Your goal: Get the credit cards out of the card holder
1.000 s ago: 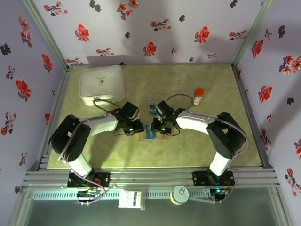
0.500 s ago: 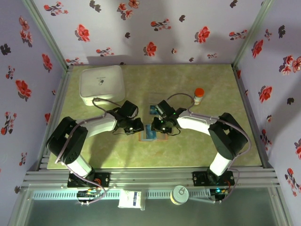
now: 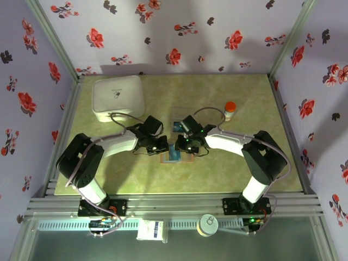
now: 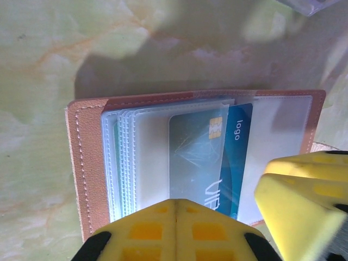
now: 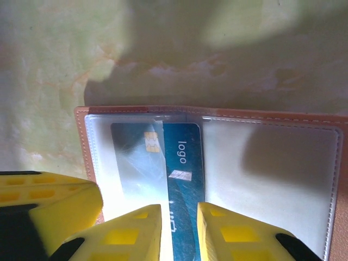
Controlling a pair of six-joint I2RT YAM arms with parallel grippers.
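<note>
The brown card holder [image 4: 87,163] lies open on the table [image 3: 175,156], its clear sleeves facing up. A blue credit card [image 4: 209,157] with a gold chip sticks halfway out of a sleeve toward the fold [image 5: 182,163]. My left gripper [image 4: 176,209] is shut, its fingertips together over the near edge of the left sleeves; I cannot tell whether it touches them. My right gripper [image 5: 179,223] is open a little, its two fingers astride the bare half of the card. In the top view the left gripper [image 3: 161,145] and the right gripper [image 3: 185,148] meet over the holder.
A white square box [image 3: 118,98] stands at the back left. A small bottle with a red cap [image 3: 230,110] is at the back right. Just behind the holder lies another blue card [image 3: 177,126]. Metal frame rails bound the table.
My left gripper has closed its jaws fully and edged slightly toward the holder. The right gripper and the card holder have barely moved.
</note>
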